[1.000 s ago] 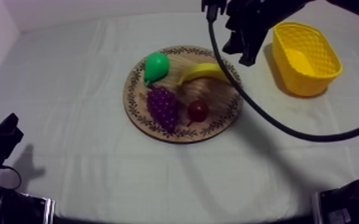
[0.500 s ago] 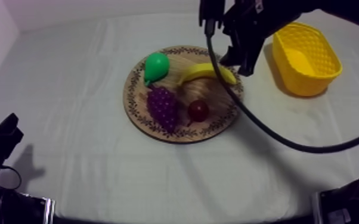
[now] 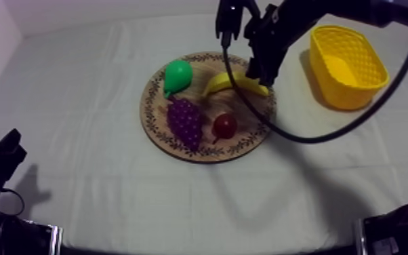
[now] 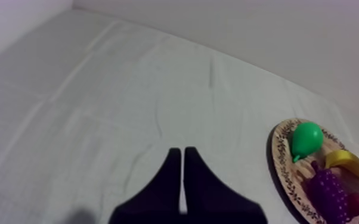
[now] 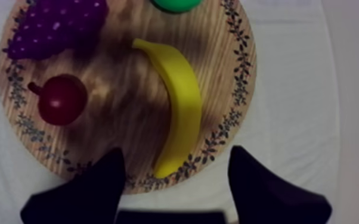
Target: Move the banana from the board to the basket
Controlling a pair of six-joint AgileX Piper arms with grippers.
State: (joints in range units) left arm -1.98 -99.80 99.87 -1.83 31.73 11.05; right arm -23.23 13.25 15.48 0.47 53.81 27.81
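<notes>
The yellow banana (image 3: 231,83) lies on the right half of the round wooden board (image 3: 154,115), its far end near the rim. My right gripper (image 3: 257,70) hangs open well above that end. In the right wrist view the banana (image 5: 180,104) curves across the board (image 5: 122,77), and its near tip sits between my spread fingers (image 5: 105,174), which do not touch it. The yellow basket (image 3: 348,65) stands to the right of the board. My left gripper (image 3: 8,144) rests low at the left, and its fingers (image 4: 182,159) lie together as a narrow wedge.
A green pear (image 3: 177,74), purple grapes (image 3: 185,121) and a small red fruit (image 3: 225,125) share the board with the banana. The right arm reaches in from the upper right, between board and basket. Bare cloth lies left of and in front of the board.
My right gripper has moved left and down from beside the basket to well above the banana's right end. The fruit, basket and left arm have not moved.
</notes>
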